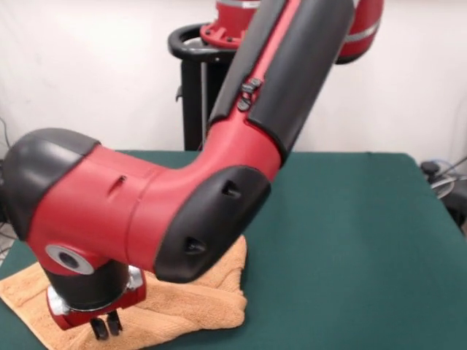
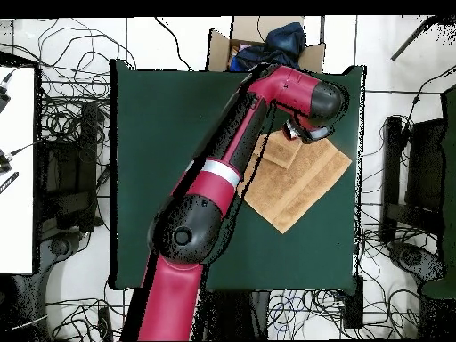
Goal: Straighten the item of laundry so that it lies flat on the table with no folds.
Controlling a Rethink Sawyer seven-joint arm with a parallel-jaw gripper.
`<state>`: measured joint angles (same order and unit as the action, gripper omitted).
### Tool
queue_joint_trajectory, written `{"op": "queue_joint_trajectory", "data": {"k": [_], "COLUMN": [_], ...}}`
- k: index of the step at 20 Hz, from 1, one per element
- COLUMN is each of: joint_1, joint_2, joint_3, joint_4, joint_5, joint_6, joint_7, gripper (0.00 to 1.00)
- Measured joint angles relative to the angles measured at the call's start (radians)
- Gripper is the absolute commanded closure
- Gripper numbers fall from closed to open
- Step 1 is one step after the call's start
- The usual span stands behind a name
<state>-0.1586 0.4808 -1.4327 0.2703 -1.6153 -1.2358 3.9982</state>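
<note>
Towel [image 1: 186, 302] fills the lower left corner of the front view, a peach-tan terry piece lying on the dark green worktop [image 1: 350, 248] with its right part doubled over into a thick rounded fold; its left corner spreads flat toward the picture's left edge and the lower edge runs out of the frame; the red and black arm [image 1: 219, 175] comes down from the top and bends across the cloth, hiding much of its middle; at the arm's end the pincer [image 1: 106, 325] points down at the towel's near left part, its two short black fingers [image 1: 114, 322] standing close side by side, tips at or just above the cloth; whether they have any cloth nipped between them I cannot tell, and how far apart they stand is not clear either; the rest of the worktop to the right lies bare green. Seen from overhead, the towel [image 2: 298, 183] lies turned like a diamond in the right half of the worktop [image 2: 160, 134], nearer the centre than the top right corner, with a smaller folded layer showing as a lighter patch at its upper corner; the arm [image 2: 218, 178] reaches up from the bottom and covers the cloth's left corner; the pincer [image 2: 305, 134] sits over that upper folded corner, too small here to read its fingers; cables and a cardboard box [image 2: 267, 40] lie on the floor around the worktop.
</note>
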Motion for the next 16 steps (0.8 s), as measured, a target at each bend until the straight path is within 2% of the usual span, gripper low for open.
{"op": "queue_joint_trajectory", "data": {"k": [16], "joint_1": [-0.039], "joint_2": [-0.109], "joint_3": [0.03], "joint_4": [0.002], "joint_5": [-0.018], "joint_6": [-0.071], "joint_7": [-0.116], "gripper": [1.0]}}
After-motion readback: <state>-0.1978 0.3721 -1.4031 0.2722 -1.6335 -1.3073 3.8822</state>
